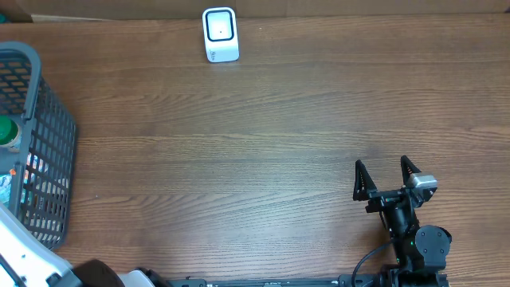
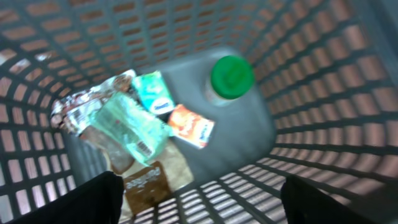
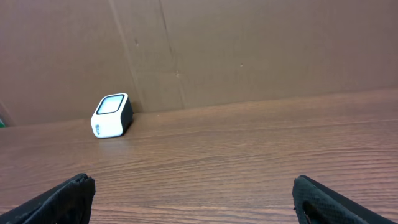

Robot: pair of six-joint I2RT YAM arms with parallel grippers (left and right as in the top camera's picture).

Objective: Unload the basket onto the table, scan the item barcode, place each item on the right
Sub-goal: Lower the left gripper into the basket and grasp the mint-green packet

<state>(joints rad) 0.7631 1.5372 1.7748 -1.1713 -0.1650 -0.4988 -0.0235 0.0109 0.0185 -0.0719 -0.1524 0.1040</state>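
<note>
Left gripper [image 2: 199, 196] wide open over basket [image 2: 311, 93]

Seen from overhead, the grey basket [image 1: 49, 135] runs off the left edge. Only one wall and a sliver of its contents show: a green cap [image 1: 6, 131] and scraps too small to name. The left arm [image 1: 24, 255] is cropped at the bottom-left corner. The left wrist view is blurred, so the print on the packets [image 2: 134, 127] is unreadable. The left fingers [image 2: 81, 199] show only as dark tips at the bottom edge. The right fingers [image 3: 65, 198] are likewise cut off in their own view. The lettering on the scanner [image 3: 112, 115] is too small to read.
</note>
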